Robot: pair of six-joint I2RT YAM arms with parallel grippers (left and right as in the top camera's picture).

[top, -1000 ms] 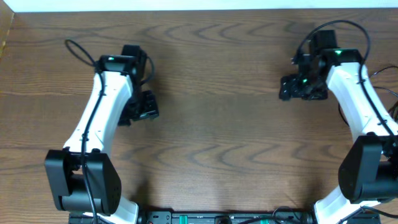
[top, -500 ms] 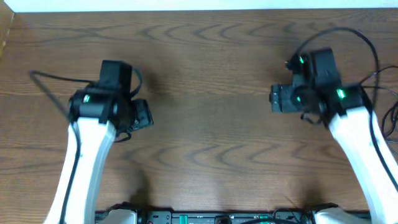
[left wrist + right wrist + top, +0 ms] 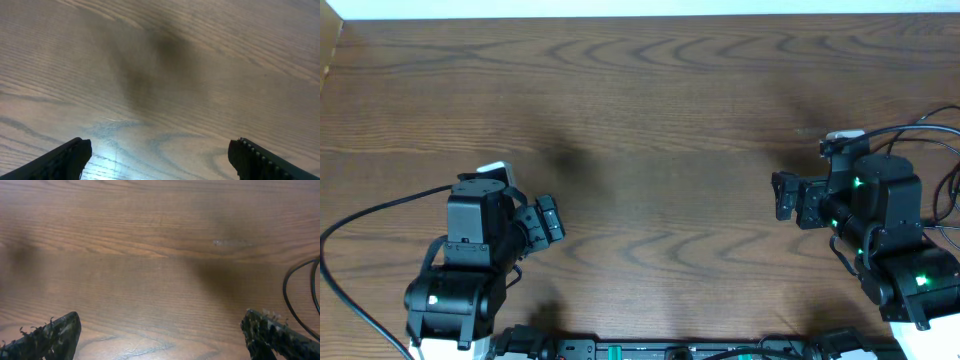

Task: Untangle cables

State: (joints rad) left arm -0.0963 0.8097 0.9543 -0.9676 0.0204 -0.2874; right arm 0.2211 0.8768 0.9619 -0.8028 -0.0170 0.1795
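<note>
Looped black cables show at the right edge of the overhead view. My left gripper (image 3: 548,216) is open and empty over bare wood at the front left; in the left wrist view (image 3: 160,161) its jaws stand wide apart with only table between them. My right gripper (image 3: 786,196) is open and empty at the front right; in the right wrist view (image 3: 160,335) only wood lies between its jaws. A thin black cord (image 3: 287,287) curves at the right edge of the right wrist view; I cannot tell whether it is a task cable.
The brown wood table (image 3: 660,90) fills the views. A thick black wire (image 3: 360,215) runs from the left arm to the left edge. Black wires (image 3: 920,125) trail from the right arm to the right edge. A metal rail (image 3: 670,350) lies along the front edge.
Both arms have drawn back from the far part of the table toward the front edge and risen closer to the camera. Both grippers stay open and empty.
</note>
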